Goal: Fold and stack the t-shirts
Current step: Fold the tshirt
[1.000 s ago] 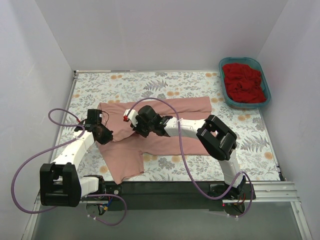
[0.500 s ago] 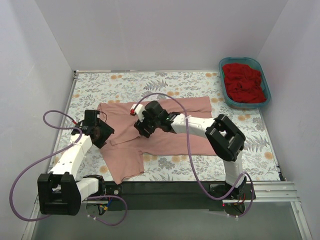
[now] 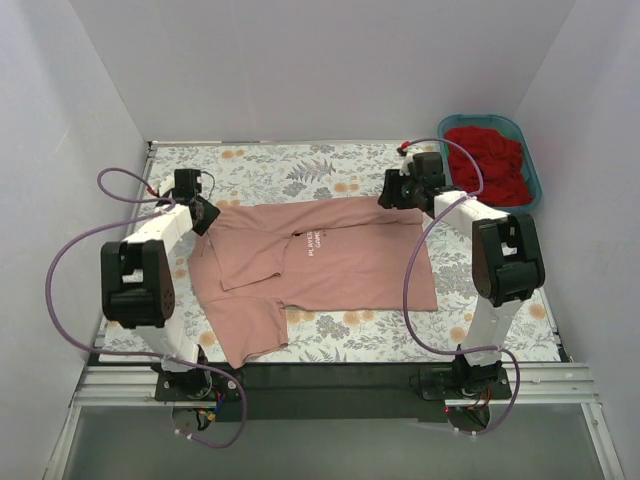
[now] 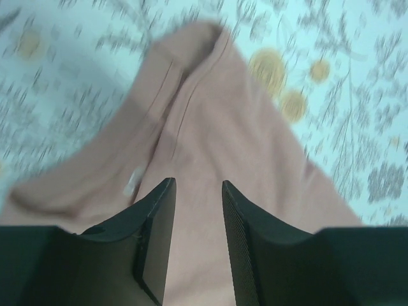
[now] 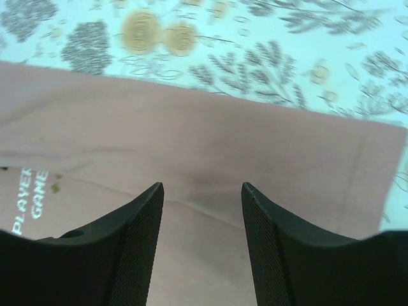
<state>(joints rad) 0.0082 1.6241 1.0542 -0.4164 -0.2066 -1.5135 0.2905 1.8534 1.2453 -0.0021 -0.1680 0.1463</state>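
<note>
2 claws stand apart, empty, above the pink t-shirt point(image 3: 340, 265): left claw point(image 4: 197, 186), right claw point(image 5: 202, 188).

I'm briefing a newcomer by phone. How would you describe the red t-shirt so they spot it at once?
Go to the far right corner of the floral cloth, where a teal oval tub sits. The red t-shirt lies crumpled inside it, bright red and bunched, unlike the salmon-pink t-shirt spread flat at the cloth's middle.

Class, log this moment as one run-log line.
pink t-shirt: lying on table | red t-shirt: in tub | left tool: open, empty | right tool: open, empty
</note>
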